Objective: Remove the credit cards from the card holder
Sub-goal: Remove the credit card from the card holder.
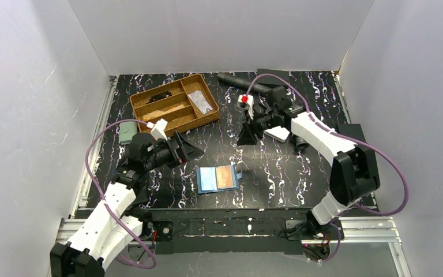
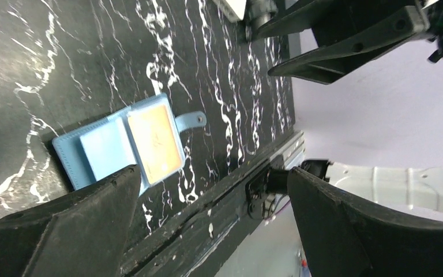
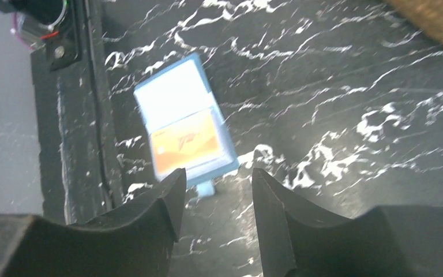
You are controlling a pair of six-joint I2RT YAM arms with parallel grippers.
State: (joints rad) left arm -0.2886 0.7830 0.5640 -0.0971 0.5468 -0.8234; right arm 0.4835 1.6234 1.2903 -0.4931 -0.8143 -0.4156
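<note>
1. Teal-blue, the card holder [image 1: 201,187] lies opened flat on the black marbled table [image 1: 277,184]. In the overhead view it sits a little toward 6 o'clock from the table's middle, and its small side tab [image 1: 239,173] points to 3 o'clock.
2. Both credit cards [image 1: 218,178] are on its open face: the pale whitish-blue card [image 1: 210,179] on the 9 o'clock half and the orange card [image 1: 226,177] on the 3 o'clock half. I cannot tell whether they are tucked into slots or only lying on top.
3. At about 10 o'clock from the card holder hangs the left gripper [image 1: 193,151], near it but apart. Its fingers are spread wide with nothing between them. Its wrist view shows the holder on the table beyond the fingers.
4. At about 1 o'clock from the card holder is the right gripper [image 1: 248,141], also clear of it. Its fingers stand partly apart and hold nothing. Its wrist view shows the holder, blurred, beyond the fingertips.
5. A wooden tray [image 1: 176,104] with compartments sits at 11 o'clock on the table.
6. A pale green pouch [image 1: 128,133] lies just off the tray's 8 o'clock corner.
7. A dark tube [image 1: 239,82] lies at 12 o'clock, by the back wall.
</note>
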